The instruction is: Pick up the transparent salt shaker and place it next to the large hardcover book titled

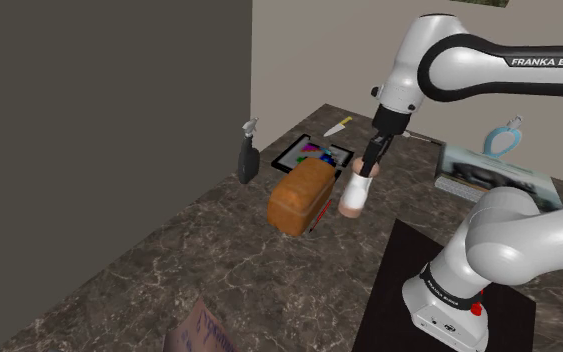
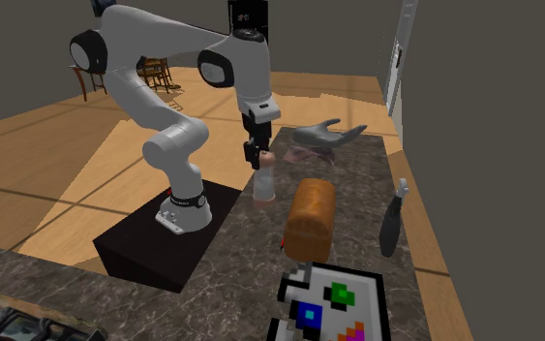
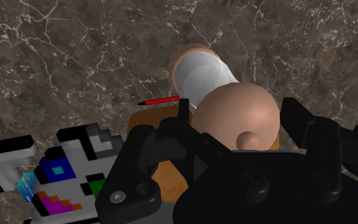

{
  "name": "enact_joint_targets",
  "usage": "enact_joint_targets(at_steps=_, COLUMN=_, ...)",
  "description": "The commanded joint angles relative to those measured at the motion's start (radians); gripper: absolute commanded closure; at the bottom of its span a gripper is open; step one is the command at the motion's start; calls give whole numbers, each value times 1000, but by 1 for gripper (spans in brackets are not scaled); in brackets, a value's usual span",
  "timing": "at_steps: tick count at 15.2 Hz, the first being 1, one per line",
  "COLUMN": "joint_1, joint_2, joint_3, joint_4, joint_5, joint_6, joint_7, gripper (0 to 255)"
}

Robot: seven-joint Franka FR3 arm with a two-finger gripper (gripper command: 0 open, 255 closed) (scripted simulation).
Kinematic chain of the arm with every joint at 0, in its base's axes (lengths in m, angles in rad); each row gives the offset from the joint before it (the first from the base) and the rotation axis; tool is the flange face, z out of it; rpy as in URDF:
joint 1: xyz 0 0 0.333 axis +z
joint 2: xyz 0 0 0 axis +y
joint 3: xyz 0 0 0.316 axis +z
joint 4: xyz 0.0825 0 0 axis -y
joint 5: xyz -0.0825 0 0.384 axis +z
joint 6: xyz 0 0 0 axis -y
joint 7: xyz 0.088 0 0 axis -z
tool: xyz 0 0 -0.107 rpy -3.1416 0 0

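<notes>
We see the claw (image 1: 362, 178) closed on the salt shaker (image 1: 355, 197): in the wrist view its two black fingers (image 3: 184, 118) press the rounded pinkish-brown cap from either side, and the cloudy, see-through body points away from the hand toward the dark marbled bench (image 1: 219, 260). The shaker hangs slightly tilted just beside the brown loaf (image 1: 301, 197), on the side nearer the stand. We cannot tell whether its base touches the bench or is clear of it. A thin red pen (image 3: 161, 100) lies against the loaf's edge. Beyond the loaf in the shoulder view lies a flat black-edged panel with bright patches (image 1: 314, 155), and past that a small knife (image 1: 337, 126). A dark bottle-shaped thing (image 1: 248, 158) stands toward that view's left of the panel. The book (image 1: 494, 178) — teal-covered and thick — lies well apart from the shaker, toward the shoulder view's right, with a pale blue ring-shaped thing (image 1: 506, 137) behind it. In the second exterior view a grey curved object (image 2: 328, 138) lies on the bench behind the arm.
</notes>
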Motion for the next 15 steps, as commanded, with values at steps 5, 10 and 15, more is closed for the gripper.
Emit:
enact_joint_targets(at_steps=5, joint_1=1, joint_2=1, joint_3=0, joint_4=83, joint_5=-1, joint_6=-81, joint_7=10, gripper=255)
enact_joint_targets(at_steps=10, joint_1=3, joint_2=8, joint_3=2, joint_4=154, joint_5=-1, joint_6=-144, joint_7=19, gripper=255)
enact_joint_targets(at_steps=15, joint_1=6, joint_2=21, joint_3=2, joint_4=228, joint_5=0, joint_6=-206, joint_7=27, gripper=255)
